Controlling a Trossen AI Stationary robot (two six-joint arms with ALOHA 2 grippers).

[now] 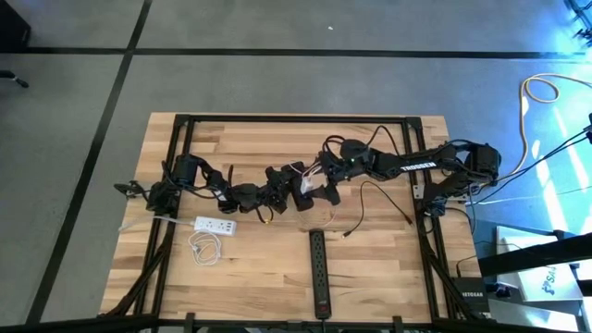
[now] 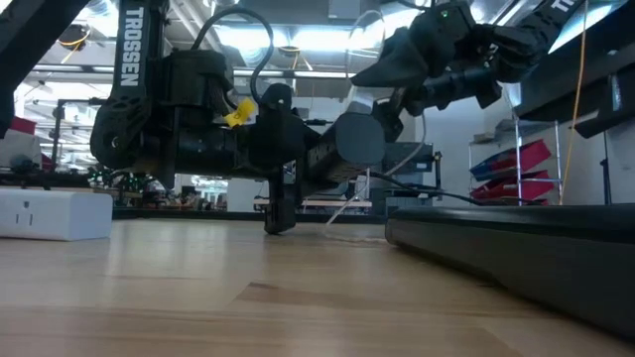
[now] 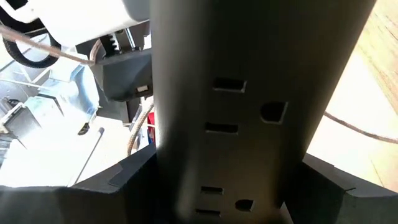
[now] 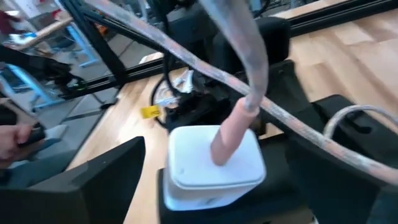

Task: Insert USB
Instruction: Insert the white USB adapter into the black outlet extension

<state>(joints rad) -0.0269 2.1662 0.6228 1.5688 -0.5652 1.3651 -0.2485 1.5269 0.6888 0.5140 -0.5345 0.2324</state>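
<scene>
The left gripper [image 1: 298, 197] holds a black power strip [image 3: 249, 106] (level); the right gripper [image 1: 319, 176] spreads wide around a white charger [image 4: 214, 168].

A dark power strip [image 3: 249, 106] is filling the frame between the left gripper's [image 3: 230, 186] two dark fingers [image 3: 118, 180], its outlet slots facing the camera; a thin cable [image 3: 357, 127] is trailing beyond it

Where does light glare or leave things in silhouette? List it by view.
High view: glare on the floor, table evenly lit. Low view: ceiling lights behind silhouette both arms. Left wrist view: black outlet strip dark against a washed-out background. Right wrist view: white adapter well lit.
</scene>
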